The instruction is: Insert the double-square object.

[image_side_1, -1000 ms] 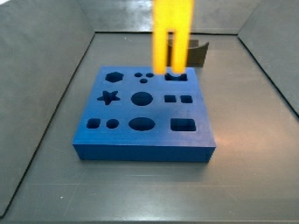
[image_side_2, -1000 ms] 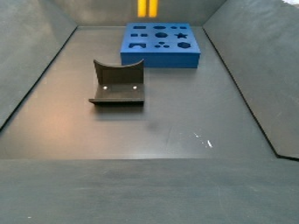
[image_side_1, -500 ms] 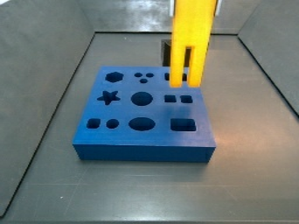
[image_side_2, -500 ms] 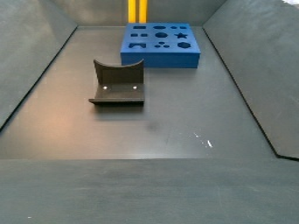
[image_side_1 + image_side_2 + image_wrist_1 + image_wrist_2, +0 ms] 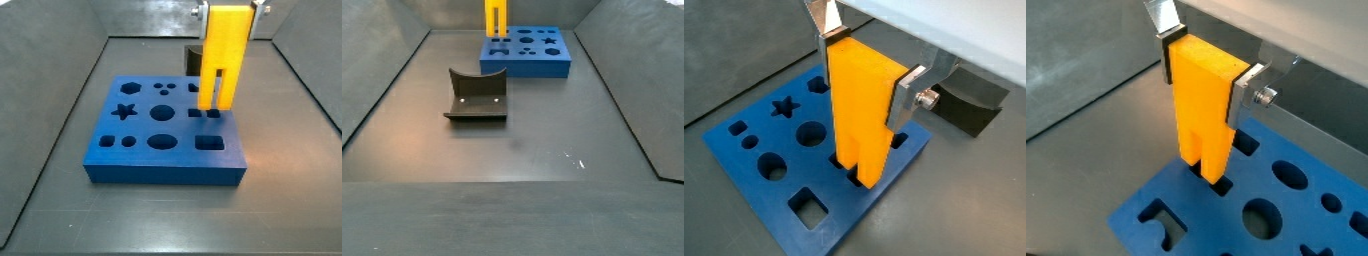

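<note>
My gripper is shut on the top of the double-square object, a tall yellow peg of two bars with a slot between. It hangs upright over the blue block. Its lower end is just above the pair of small square holes at the block's right side. I cannot tell whether it touches them. Both wrist views show the peg clamped between the silver fingers. The gripper shows there too. The peg is also at the far end in a side view.
The blue block has several differently shaped holes: star, circles, squares. The dark fixture stands on the floor apart from the block; it also shows behind the peg and in a wrist view. Grey walls surround the floor.
The gripper has carried the peg from over the block's back row to over the pair of small square holes, and lowered it towards the block.
</note>
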Motion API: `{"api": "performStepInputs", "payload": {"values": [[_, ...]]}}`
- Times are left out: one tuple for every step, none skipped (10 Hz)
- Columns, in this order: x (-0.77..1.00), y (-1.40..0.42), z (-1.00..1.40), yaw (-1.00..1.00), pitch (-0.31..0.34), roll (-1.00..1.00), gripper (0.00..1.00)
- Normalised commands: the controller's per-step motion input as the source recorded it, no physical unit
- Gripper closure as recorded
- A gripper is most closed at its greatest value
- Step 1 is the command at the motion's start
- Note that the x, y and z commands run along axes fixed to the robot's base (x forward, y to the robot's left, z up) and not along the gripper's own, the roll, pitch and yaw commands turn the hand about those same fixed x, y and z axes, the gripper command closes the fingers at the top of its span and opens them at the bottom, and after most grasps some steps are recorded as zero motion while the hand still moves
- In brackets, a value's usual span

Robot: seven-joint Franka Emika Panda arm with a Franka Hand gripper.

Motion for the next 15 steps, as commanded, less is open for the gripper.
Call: {"api": "performStepInputs", "payload": {"values": [[-0.20, 0.00, -0.23, 0.04, 0.000, 0.17, 1.00], [-0.15, -0.01, -0.23, 0.07, 0.000, 0.13, 1.00], [0.00, -0.10, -0.14, 0.16, 0.000, 0.07, 1.00], [0.06, -0.12, -0.07, 0.18, 0.000, 0.04, 1.00], [0.06, -0.14, -0.07, 0.16, 0.000, 0.01, 1.00], [0.01, -0.10, -0.15, 0.13, -0.003, 0.02, 1.00], [0.00, 0.00, -0.23, 0.11, 0.000, 0.06, 1.00], [0.00, 0.00, -0.29, 0.05, 0.000, 0.09, 1.00], [0.10, 0.14, -0.31, 0.00, 0.000, 0.09, 1.00], [0.06, 0.12, -0.29, 0.00, 0.000, 0.08, 1.00], [0.17, 0.05, -0.26, 0.00, 0.000, 0.07, 1.00], [0.07, 0.00, -0.32, 0.00, 0.000, 0.06, 1.00], [0.13, -0.01, -0.37, 0.00, -0.003, 0.03, 1.00], [0.19, 0.00, -0.74, 0.00, -0.093, 0.01, 1.00], [0.15, 0.00, -0.93, -0.04, -0.130, 0.02, 1.00]]}}
